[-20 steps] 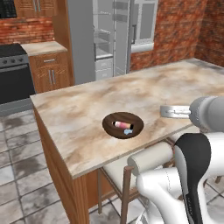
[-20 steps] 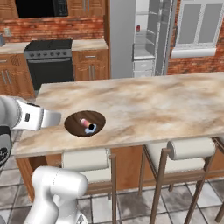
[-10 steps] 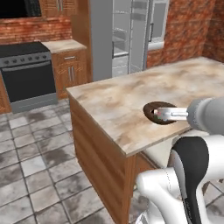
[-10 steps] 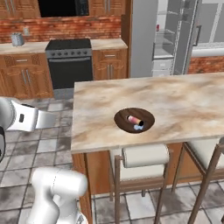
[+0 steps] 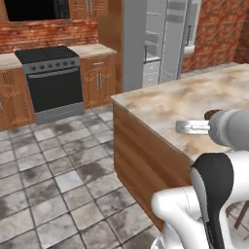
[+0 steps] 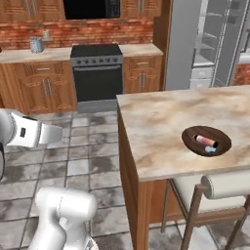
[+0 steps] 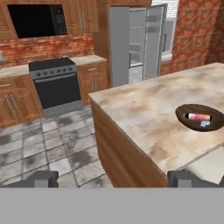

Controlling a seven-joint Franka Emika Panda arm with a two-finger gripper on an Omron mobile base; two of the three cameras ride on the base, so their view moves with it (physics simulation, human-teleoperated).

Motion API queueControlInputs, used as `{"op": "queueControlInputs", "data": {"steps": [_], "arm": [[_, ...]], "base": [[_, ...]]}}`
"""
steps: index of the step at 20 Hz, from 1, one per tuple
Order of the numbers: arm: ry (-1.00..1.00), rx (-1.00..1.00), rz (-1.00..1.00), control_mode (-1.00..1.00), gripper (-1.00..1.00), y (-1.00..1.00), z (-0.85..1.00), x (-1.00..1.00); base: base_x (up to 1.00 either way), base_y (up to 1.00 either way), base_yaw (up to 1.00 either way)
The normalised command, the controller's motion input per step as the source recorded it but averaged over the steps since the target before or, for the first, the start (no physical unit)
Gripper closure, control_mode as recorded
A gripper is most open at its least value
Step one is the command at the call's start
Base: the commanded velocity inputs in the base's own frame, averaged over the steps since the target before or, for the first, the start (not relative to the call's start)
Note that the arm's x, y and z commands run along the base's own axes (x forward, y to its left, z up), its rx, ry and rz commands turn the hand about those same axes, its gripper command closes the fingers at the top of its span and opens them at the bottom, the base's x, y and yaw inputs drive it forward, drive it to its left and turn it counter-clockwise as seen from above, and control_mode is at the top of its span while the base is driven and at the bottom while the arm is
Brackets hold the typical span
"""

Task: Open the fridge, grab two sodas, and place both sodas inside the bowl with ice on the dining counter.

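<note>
Kitchen scene, three views. Fridge (image 7: 135, 43) at rear, grey, standing open, with pale shelves visible inside; also seen at upper right in the right base view (image 6: 215, 44) and at top centre in the left base view (image 5: 160, 44). Black oven (image 7: 57, 85) to its left, set among wooden cabinets (image 7: 94, 78) below a red brick wall (image 7: 48, 46). Grey stone floor tiles (image 7: 52, 140) in front.

Dining counter (image 7: 148, 118) in beige veined marble on a brown base, one corner pointing toward the oven. Bowl (image 7: 200, 117), dark brown, near the counter's front edge, well apart from that corner; in the right base view (image 6: 206, 140) just behind a pale-cushioned stool (image 6: 215, 188). One soda (image 7: 198, 117) lying on its side inside the bowl, red-pink, with a pale-blue ice cube (image 7: 204, 124) just beside it; same pair in the right base view, soda (image 6: 205, 141) and ice (image 6: 210, 149). Second can not discernible.

Gripper (image 7: 111, 178) with fingertips (image 7: 41, 178) spread wide at the bottom of the hand view, nothing between them; aimed across the counter corner toward the oven and fridge.
</note>
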Motion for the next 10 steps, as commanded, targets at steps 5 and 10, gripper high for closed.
{"op": "queueControlInputs", "data": {"steps": [5, 10], "arm": [[0.00, 0.00, 0.00, 1.00, -1.00, 0.00, 0.00, 0.00], [0.00, 0.00, 0.00, 1.00, -1.00, 0.00, 0.00, 0.00]], "base": [[1.00, 0.98, -0.18], [1.00, 0.78, -0.23]]}}
